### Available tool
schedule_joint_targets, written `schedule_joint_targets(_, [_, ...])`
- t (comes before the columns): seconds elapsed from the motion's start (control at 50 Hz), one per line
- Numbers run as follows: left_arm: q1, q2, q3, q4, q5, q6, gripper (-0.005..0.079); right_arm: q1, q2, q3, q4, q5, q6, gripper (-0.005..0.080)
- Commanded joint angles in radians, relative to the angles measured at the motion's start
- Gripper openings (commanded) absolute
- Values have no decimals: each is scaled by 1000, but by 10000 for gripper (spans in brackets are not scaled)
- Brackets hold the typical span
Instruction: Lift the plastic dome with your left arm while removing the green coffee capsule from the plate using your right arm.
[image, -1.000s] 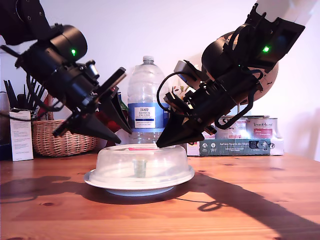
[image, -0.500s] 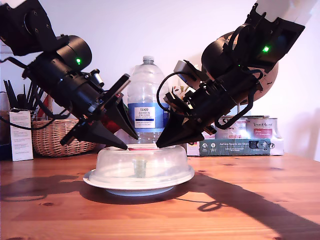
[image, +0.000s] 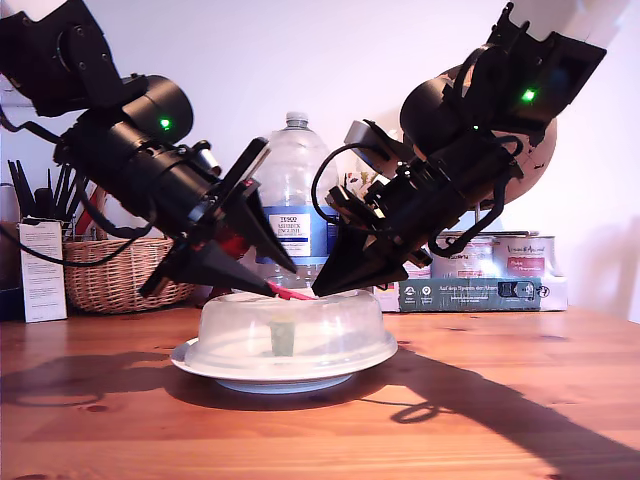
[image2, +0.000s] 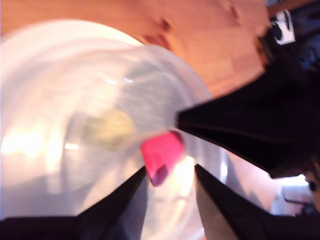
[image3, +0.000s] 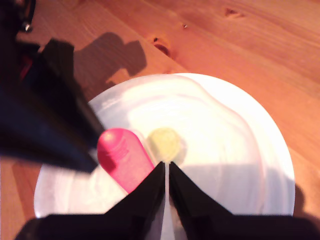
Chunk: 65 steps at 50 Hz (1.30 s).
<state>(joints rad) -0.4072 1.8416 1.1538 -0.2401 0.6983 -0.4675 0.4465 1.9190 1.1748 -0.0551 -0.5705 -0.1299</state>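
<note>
First hand (image: 268, 287) now down at dome's (image: 290, 330) red tab (image: 291, 293).

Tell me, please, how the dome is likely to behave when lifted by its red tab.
The dome looks thin and translucent, so probably light and somewhat flexible. The red tab sits off-centre on top and looks soft, so the dome may tilt or swing. Its smooth wall looks slippery and could scrape the plate.

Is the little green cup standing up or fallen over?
Standing up. The green coffee capsule sits upright on the plate, seen through the plastic dome.
</note>
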Motion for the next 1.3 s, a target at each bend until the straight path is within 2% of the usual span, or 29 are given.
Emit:
schedule_joint_targets(0.0, [-3,30,12,1,5,18,256,5,18,-11,-31,4,-2,-13])
schedule_joint_targets(0.22, [-1,30,12,2,5,31,256,5,18,-11,-131,4,-10,-13])
schedule_joint_targets(0.52, [-1,30,12,2,3,42,256,2,-3,9,-197,7,-48,-13])
schedule_joint_targets(0.76, [-1,30,12,5,0,49,256,2,-20,106,-318,91,-112,-13])
schedule_joint_targets(1.06, [-1,31,12,29,-3,48,256,3,-20,205,-384,118,-115,-13])
schedule_joint_targets(1.28, [-2,30,12,32,-3,48,256,3,-20,228,-521,250,-158,-13])
